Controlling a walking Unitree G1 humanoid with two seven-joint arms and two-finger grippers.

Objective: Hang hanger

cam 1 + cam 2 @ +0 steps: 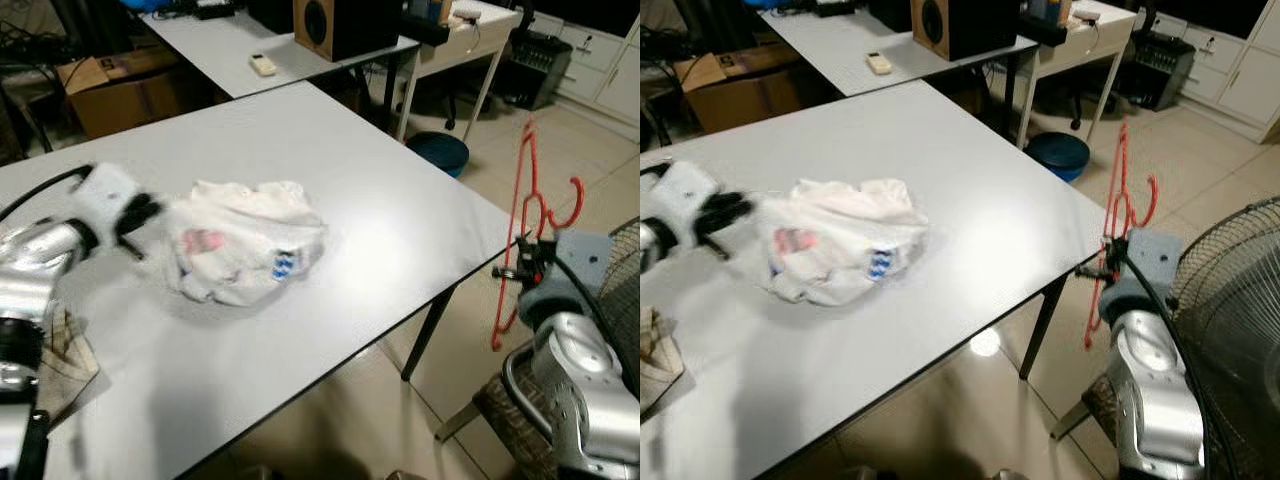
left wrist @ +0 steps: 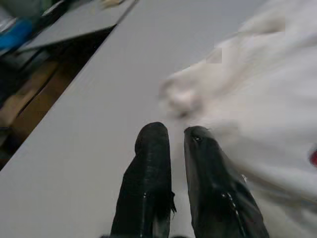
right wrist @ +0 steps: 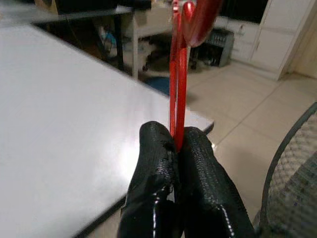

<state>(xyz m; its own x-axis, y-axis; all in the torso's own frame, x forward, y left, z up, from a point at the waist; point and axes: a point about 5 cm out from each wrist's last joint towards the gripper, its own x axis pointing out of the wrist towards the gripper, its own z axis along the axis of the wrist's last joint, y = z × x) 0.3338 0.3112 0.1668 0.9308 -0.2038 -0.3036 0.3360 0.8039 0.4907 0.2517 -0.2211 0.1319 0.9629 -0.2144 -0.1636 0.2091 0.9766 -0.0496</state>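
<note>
You have one red hanger point(image 1: 527, 215) in the scene, one crumpled white garment point(image 1: 245, 252) on the near worktop point(image 1: 380, 200), and two end effectors at work. Behind it stand two more tables, the nearer one carrying a wooden speaker point(image 1: 335, 22) and a small remote point(image 1: 263, 64). A blue bowl-shaped thing point(image 1: 438, 152) sits on the tiled floor, and a cardboard box point(image 1: 110, 85) lies at the far left under the rear table.

Your left end effector point(image 2: 171, 136) is moving just over the worktop at the left edge of the garment, its two black fingers point(image 2: 148, 168) nearly together with a narrow gap between them and nothing in it. It is blurred in the head views, and so is the garment; you can make out red and blue print on the cloth but not what it reads. A checked cloth point(image 1: 62, 352) at your lower left is cut off by the left arm.

Your right end effector point(image 3: 177, 141) is off the right edge of the worktop, over the floor, its fingers pinching the hanger's thin red bar. The hanger stands upright above the fingers, its hook point(image 1: 573, 203) curling to the right. In the right wrist view its top is cut off by the frame. A wire fan guard point(image 1: 1240, 290) stands just beside the right arm, partly out of frame.
</note>
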